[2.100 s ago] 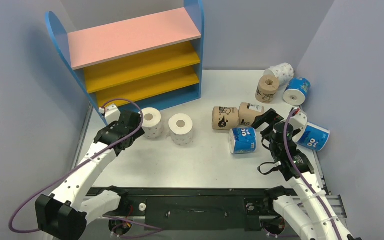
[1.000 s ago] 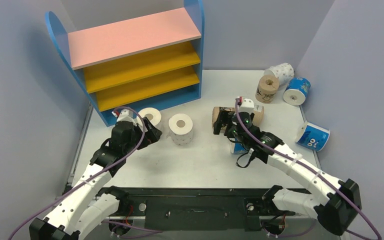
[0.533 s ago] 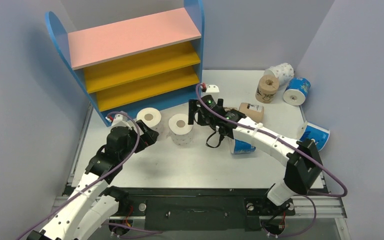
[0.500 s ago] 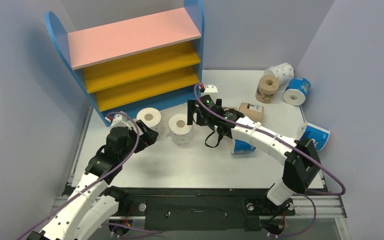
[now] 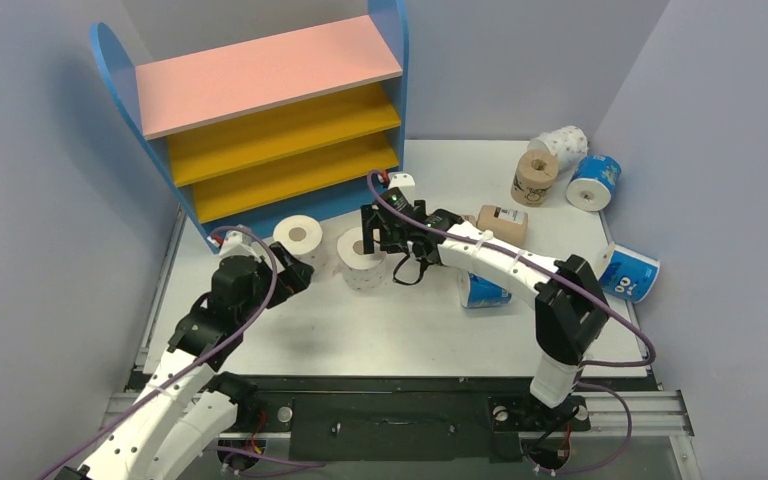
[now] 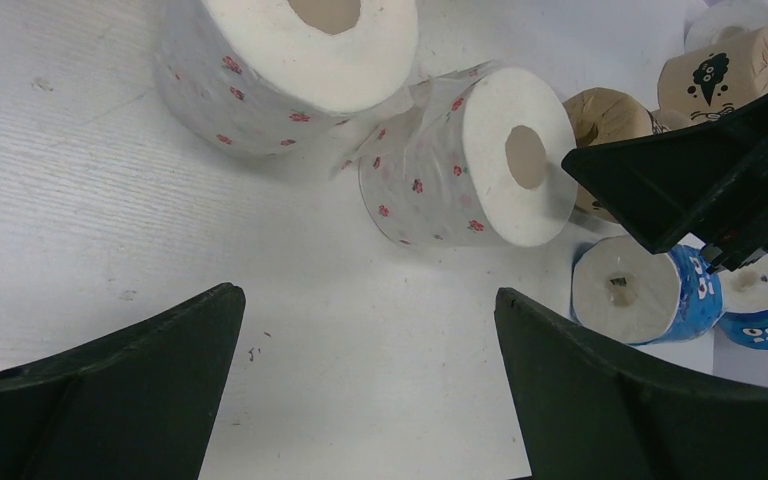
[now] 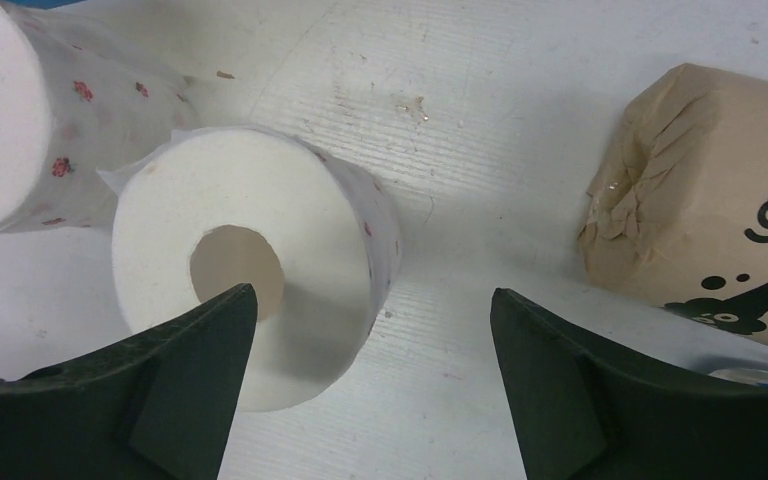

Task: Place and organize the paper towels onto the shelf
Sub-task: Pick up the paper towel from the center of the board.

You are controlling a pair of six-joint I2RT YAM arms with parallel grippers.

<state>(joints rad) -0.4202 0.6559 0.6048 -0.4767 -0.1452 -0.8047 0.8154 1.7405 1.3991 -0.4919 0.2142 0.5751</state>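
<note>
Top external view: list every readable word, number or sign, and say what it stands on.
"00": blue-and-white wrapped roll by the right wall, roughly.
White label on the tan printed roll: too small to read.
Far blue-and-white roll: print too small.
Blue-sided shelf with pink top: no text.

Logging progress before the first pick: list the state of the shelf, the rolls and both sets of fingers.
shelf: upright, boards bare
left dotted roll: on end, on table
right dotted roll: on end, not gripped
tan roll: on its side
blue roll: on its side
left gripper: fingers open, empty
right gripper: fingers open, at right dotted roll
</note>
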